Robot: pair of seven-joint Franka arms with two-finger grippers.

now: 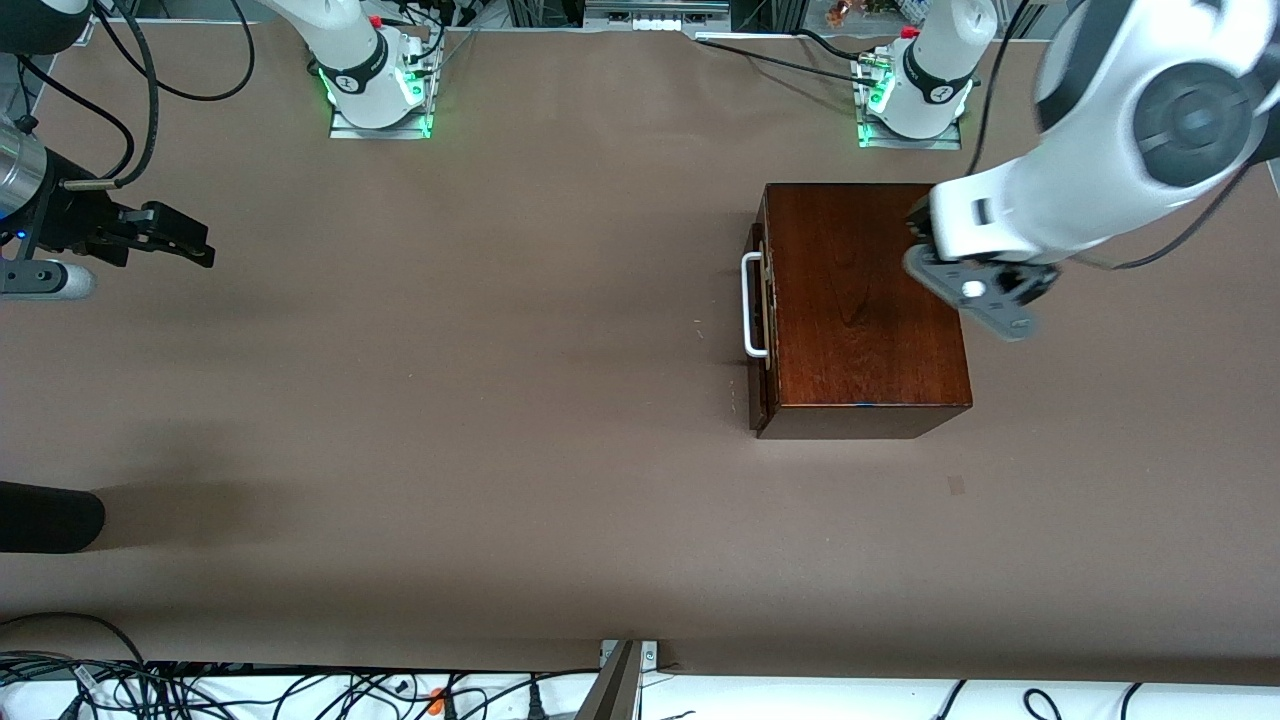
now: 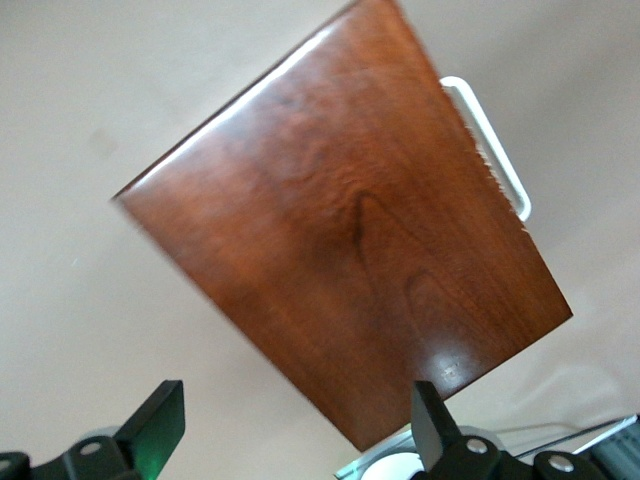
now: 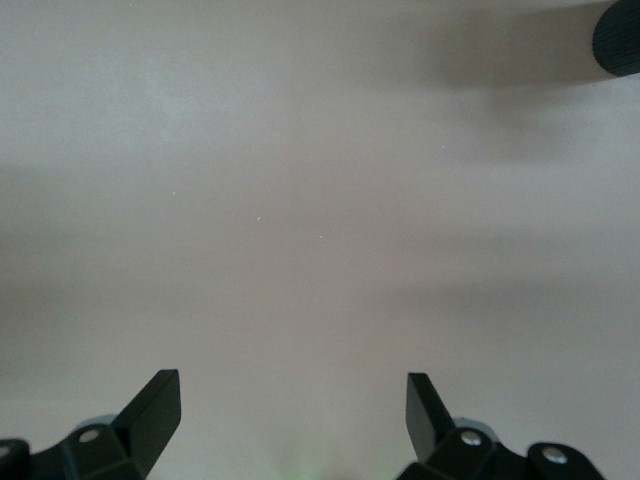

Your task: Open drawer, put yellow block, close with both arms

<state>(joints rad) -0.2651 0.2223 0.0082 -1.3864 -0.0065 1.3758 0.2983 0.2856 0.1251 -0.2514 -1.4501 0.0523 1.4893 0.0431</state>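
The mahogany box (image 1: 860,300) stands toward the left arm's end of the table. Its drawer front (image 1: 757,400) sits against the box, with the white bar handle (image 1: 750,305) facing the right arm's end. The box also fills the left wrist view (image 2: 350,250), with the handle (image 2: 490,140) at its edge. The yellow block is out of view. My left gripper (image 1: 925,240) hangs open and empty over the box's edge away from the handle (image 2: 295,405). My right gripper (image 1: 185,242) is open and empty over bare table at the right arm's end (image 3: 290,395).
A black rounded object (image 1: 45,515) juts in at the right arm's end, nearer the camera; it also shows in the right wrist view (image 3: 620,40). Both arm bases (image 1: 380,90) (image 1: 915,95) stand along the table's back edge. Cables (image 1: 250,690) lie along the front edge.
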